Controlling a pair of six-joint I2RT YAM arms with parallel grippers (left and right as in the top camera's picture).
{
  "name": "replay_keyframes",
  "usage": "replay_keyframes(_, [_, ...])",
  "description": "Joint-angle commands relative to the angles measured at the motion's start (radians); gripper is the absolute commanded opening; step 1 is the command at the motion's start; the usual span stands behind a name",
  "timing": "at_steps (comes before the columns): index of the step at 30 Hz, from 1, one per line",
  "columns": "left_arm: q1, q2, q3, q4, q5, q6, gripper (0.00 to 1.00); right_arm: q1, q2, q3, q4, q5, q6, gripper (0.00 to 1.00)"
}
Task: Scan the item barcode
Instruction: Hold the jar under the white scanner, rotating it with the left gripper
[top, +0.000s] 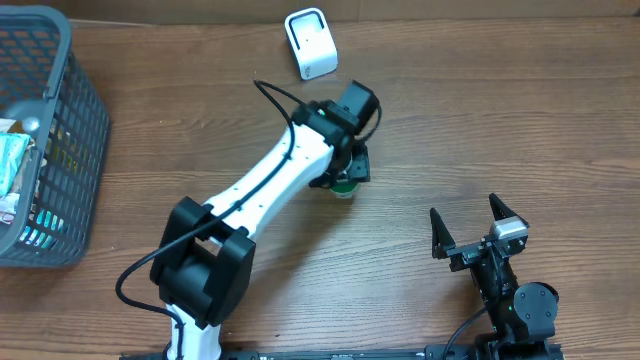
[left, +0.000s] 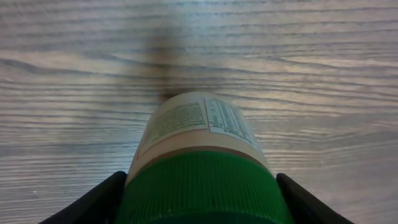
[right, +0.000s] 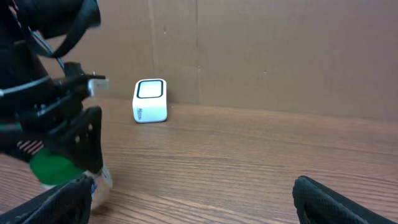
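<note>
The item is a pale bottle (left: 198, 124) with a ribbed green cap (left: 202, 186) and a printed label. My left gripper (left: 200, 186) is shut on it, one black finger on each side of the cap. From overhead, the left gripper (top: 345, 175) sits mid-table with the green cap (top: 343, 189) peeking out below it. In the right wrist view the bottle (right: 59, 171) hangs at or just above the tabletop. The white scanner (top: 311, 42) stands at the back, also visible as a small white box (right: 150, 101). My right gripper (top: 478, 225) is open and holds nothing. I cannot see a barcode.
A grey mesh basket (top: 70, 110) holding several packaged goods stands at the left edge. A cardboard wall (right: 280, 50) backs the table behind the scanner. Bare wood tabletop (top: 480, 120) lies between the arms and to the right.
</note>
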Motion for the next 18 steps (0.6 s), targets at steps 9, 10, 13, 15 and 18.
replay_keyframes(9, [-0.095, -0.006, -0.015, 0.027, -0.145, -0.208, 0.62, 0.001, -0.007, -0.011, 0.004, -0.006, 0.001, 1.00])
replay_keyframes(10, [-0.100, -0.006, -0.016, 0.031, -0.145, -0.218, 0.63, 0.001, -0.007, -0.011, 0.004, -0.006, 0.001, 1.00])
replay_keyframes(13, [-0.105, -0.006, -0.018, 0.031, -0.144, -0.233, 0.66, 0.001, -0.007, -0.011, 0.004, -0.006, 0.001, 1.00])
replay_keyframes(15, [-0.105, -0.005, -0.019, 0.029, -0.145, -0.233, 0.66, 0.001, -0.007, -0.011, 0.004, -0.006, 0.001, 1.00])
replay_keyframes(18, [-0.105, -0.005, -0.030, 0.032, -0.145, -0.233, 0.66, 0.001, -0.007, -0.011, 0.004, -0.006, 0.001, 1.00])
